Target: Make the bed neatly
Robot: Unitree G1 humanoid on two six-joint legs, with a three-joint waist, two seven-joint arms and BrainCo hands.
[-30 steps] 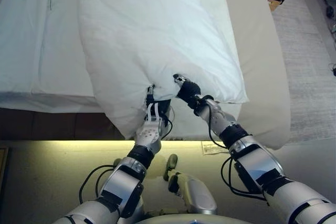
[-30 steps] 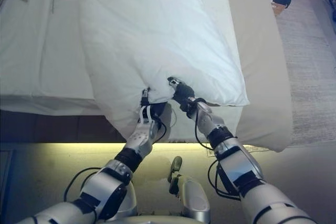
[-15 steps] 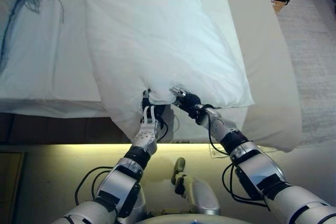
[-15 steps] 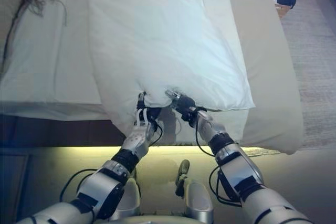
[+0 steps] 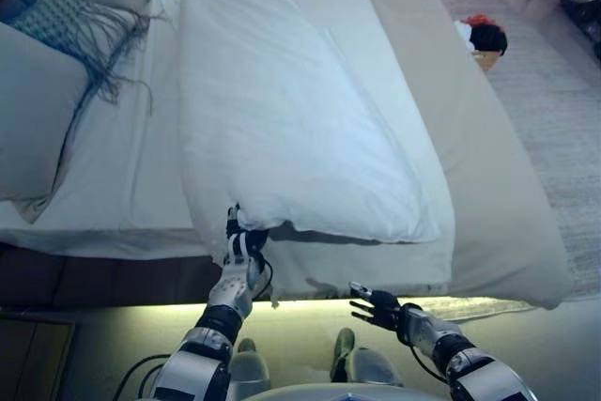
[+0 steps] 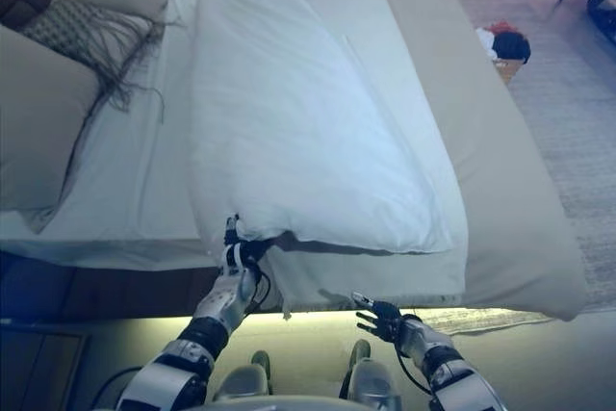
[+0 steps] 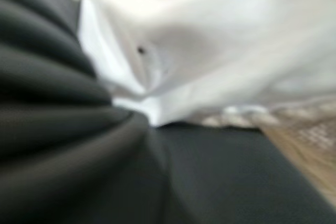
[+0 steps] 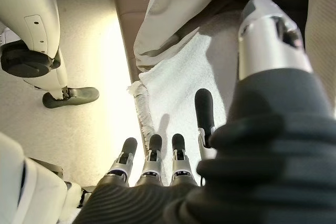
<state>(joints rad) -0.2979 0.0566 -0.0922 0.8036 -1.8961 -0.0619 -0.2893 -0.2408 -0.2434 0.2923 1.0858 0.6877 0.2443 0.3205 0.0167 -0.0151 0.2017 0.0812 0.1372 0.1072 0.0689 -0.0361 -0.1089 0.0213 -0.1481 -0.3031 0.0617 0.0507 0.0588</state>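
Note:
A white duvet (image 5: 282, 110) lies folded in a long strip down the middle of the bed, over the white sheet (image 5: 122, 166). My left hand (image 5: 235, 265) is at the duvet's near left corner by the bed's edge, fingers curled into the cloth. Its wrist view shows bunched white cloth (image 7: 210, 40) right past the dark cover. My right hand (image 5: 377, 307) is open and empty, below the bed's edge and apart from the duvet. Its fingers (image 8: 152, 156) are straight above the floor.
Pillows (image 5: 38, 110) and a fringed throw (image 5: 84, 35) lie at the bed's left end. A beige cover (image 5: 507, 194) hangs over the right side. A grey rug (image 5: 563, 119) and a red and black item (image 5: 484, 37) are on the floor beyond. A lit strip (image 5: 310, 305) runs under the bed.
My right hand has let go of the duvet's edge and dropped below the bed's edge, now open. The left hand still holds the corner. The camera has pulled back.

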